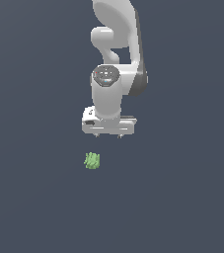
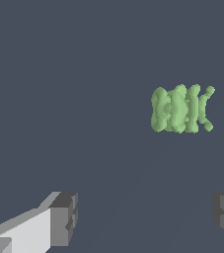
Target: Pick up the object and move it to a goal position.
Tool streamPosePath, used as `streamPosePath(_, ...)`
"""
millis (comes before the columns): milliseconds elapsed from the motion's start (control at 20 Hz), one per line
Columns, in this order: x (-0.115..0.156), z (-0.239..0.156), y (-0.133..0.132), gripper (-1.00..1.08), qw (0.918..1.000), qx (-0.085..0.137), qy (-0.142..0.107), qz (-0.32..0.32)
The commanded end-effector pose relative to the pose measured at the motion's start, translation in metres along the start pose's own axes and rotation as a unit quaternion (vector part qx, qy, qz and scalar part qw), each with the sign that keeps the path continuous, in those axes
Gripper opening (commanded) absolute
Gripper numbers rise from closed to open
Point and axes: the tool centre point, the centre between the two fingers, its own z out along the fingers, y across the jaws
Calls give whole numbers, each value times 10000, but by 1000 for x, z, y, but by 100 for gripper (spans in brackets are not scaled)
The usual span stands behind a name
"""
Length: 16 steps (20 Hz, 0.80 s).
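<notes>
The object point(image 1: 92, 160) is a small light-green ridged blob lying on the dark grey floor, below the white gripper point(image 1: 108, 135) and a little toward the exterior view's left. It shows larger in the wrist view as a lumpy green object point(image 2: 180, 109), apart from both fingers. The gripper point(image 2: 145, 217) is open, its two dark pads point(image 2: 65, 217) spread wide with nothing between them. The gripper hangs above the floor, pointing down, not touching the object.
Plain dark grey ground fills both views. The white arm point(image 1: 118, 44) rises behind the gripper toward the top of the exterior view.
</notes>
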Motion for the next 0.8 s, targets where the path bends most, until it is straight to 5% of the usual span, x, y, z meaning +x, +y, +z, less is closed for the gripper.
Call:
streamPosePath(0,0,0,0,100,10000,0,0,0)
streamPosePath(750,0,-10,14,100,9999,-73,2,87)
